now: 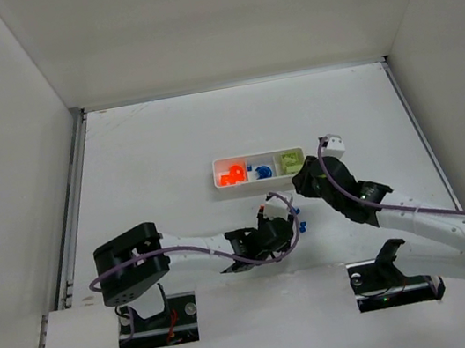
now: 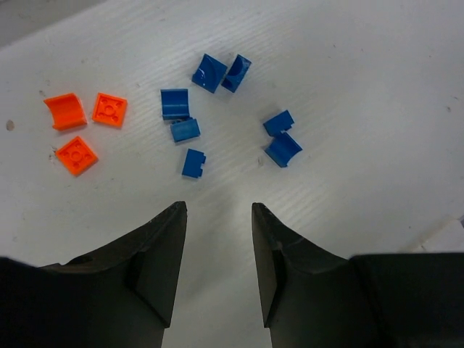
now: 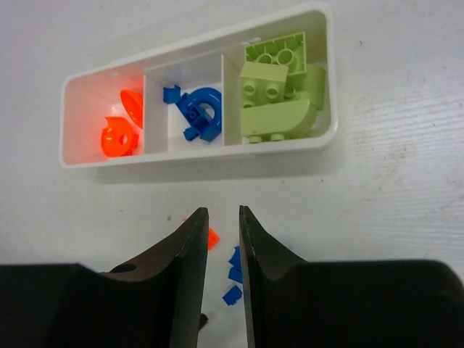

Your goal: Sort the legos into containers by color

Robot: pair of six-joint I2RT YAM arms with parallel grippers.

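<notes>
The white tray (image 1: pixel 260 179) lies mid-table. In the right wrist view its left compartment (image 3: pixel 80 123) holds orange pieces (image 3: pixel 119 134), the middle holds blue pieces (image 3: pixel 199 112), and the right holds lime-green bricks (image 3: pixel 275 94). Several loose dark-blue bricks (image 2: pixel 190 129) and three orange bricks (image 2: pixel 76 154) lie on the table ahead of my left gripper (image 2: pixel 219 212), which is open, empty and low over the table. My right gripper (image 3: pixel 224 212) hovers just in front of the tray, jaws a narrow gap apart and empty, with the loose blue bricks (image 3: pixel 233 264) and an orange one (image 3: pixel 211 238) below it.
White walls enclose the table on the left (image 1: pixel 10 175), back and right. In the top view my left gripper (image 1: pixel 283 222) and right gripper (image 1: pixel 305 181) are close together just in front of the tray, the loose blue bricks (image 1: pixel 300 226) between them.
</notes>
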